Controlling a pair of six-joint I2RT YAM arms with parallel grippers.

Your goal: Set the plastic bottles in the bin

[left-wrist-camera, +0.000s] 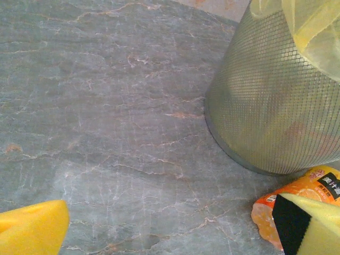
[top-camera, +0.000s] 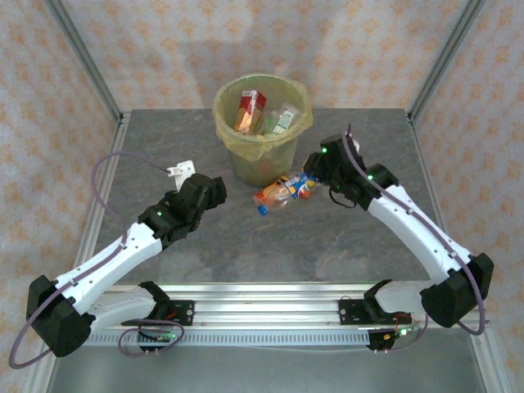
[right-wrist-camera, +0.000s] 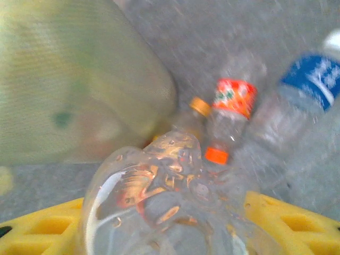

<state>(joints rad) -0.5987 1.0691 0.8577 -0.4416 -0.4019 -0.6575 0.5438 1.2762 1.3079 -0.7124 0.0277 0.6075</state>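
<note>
The bin (top-camera: 246, 155), a mesh bucket lined with a yellow-green bag, stands at the back middle of the table with several bottles (top-camera: 264, 115) inside. In front of it lies a cluster of plastic bottles (top-camera: 282, 192). My right gripper (top-camera: 315, 176) is at the cluster's right end. In the right wrist view its yellow fingers (right-wrist-camera: 289, 223) press on both sides of a clear bottle (right-wrist-camera: 159, 196), base towards the camera. Beyond it lie an orange-labelled bottle (right-wrist-camera: 228, 114) and a blue-labelled one (right-wrist-camera: 313, 74). My left gripper (top-camera: 206, 192) stands open over bare table, left of the bin (left-wrist-camera: 265, 106), with an orange bottle (left-wrist-camera: 300, 199) by its right finger.
A small white bracket (top-camera: 182, 170) is mounted on the left gripper. Metal frame posts rise at the table's back corners. The marbled grey table (left-wrist-camera: 106, 106) is bare to the left of the bin.
</note>
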